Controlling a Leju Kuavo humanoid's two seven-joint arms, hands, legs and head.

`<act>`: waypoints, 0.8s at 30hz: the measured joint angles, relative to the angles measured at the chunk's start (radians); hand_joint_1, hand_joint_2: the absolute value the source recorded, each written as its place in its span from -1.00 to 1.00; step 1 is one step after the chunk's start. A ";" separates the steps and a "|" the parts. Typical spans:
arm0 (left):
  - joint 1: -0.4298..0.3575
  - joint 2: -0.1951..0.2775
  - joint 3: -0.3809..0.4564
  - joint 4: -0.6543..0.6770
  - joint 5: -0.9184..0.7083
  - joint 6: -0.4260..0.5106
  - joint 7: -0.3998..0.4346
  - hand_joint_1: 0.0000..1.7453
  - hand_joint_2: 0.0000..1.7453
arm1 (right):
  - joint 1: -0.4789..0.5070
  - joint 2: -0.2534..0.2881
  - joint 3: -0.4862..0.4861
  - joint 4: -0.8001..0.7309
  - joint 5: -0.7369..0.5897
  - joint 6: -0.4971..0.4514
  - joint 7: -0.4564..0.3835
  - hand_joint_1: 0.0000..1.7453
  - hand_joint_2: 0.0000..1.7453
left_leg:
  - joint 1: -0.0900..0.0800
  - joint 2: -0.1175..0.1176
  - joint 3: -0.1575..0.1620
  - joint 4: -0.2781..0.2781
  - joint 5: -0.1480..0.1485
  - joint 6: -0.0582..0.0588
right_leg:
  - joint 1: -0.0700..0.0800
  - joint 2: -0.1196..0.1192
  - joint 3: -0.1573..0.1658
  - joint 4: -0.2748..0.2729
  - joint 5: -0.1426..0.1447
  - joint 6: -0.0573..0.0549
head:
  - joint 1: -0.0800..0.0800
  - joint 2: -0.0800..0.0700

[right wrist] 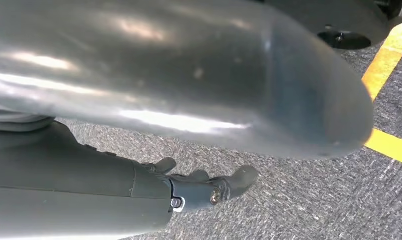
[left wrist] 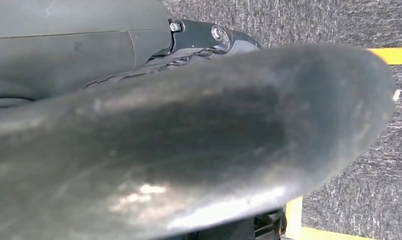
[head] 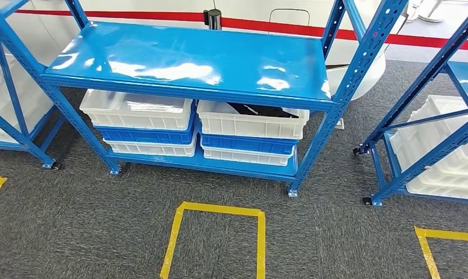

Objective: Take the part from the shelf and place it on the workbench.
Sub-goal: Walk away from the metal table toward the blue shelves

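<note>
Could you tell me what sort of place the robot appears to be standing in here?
Probably a warehouse or factory storage area. Blue metal shelving on castors holds stacked white and blue plastic bins, the grey carpet floor carries yellow tape markings, and more blue racks stand alongside.

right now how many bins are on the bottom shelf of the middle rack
6, in two stacks of three. Left stack: white bin, blue bin, white bin. Right stack: white bin holding something dark, blue bin, white bin. More may sit hidden behind them.
</note>
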 joint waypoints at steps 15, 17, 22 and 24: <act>-0.001 0.000 0.000 -0.001 -0.006 0.021 0.014 -1.00 -1.00 | 0.001 0.002 -0.001 0.000 0.002 0.001 -0.002 -1.00 -1.00 | 0.000 0.006 -0.041 0.009 0.038 -0.011 | 0.005 0.008 0.060 -0.013 -0.040 -0.036 | -0.002 0.000; -0.001 -0.001 0.000 -0.001 -0.008 0.033 0.018 -1.00 -1.00 | 0.000 0.002 -0.001 0.000 0.002 0.001 -0.002 -1.00 -1.00 | -0.002 0.005 -0.040 0.004 0.038 -0.010 | 0.007 0.008 0.059 -0.013 -0.042 -0.042 | -0.001 0.000; 0.000 -0.001 0.000 -0.001 -0.012 0.048 0.023 -1.00 -1.00 | 0.001 0.001 -0.001 0.000 0.002 0.000 -0.001 -1.00 -1.00 | -0.006 0.004 -0.040 0.003 0.036 -0.005 | 0.006 0.008 0.065 -0.023 -0.040 -0.045 | 0.000 0.000; 0.000 -0.002 0.000 -0.001 -0.013 0.049 0.023 -1.00 -1.00 | 0.001 0.002 -0.001 0.000 0.003 0.000 -0.001 -1.00 -1.00 | -0.006 0.004 -0.040 0.003 0.034 -0.002 | 0.006 0.008 0.067 -0.026 -0.039 -0.041 | 0.000 0.000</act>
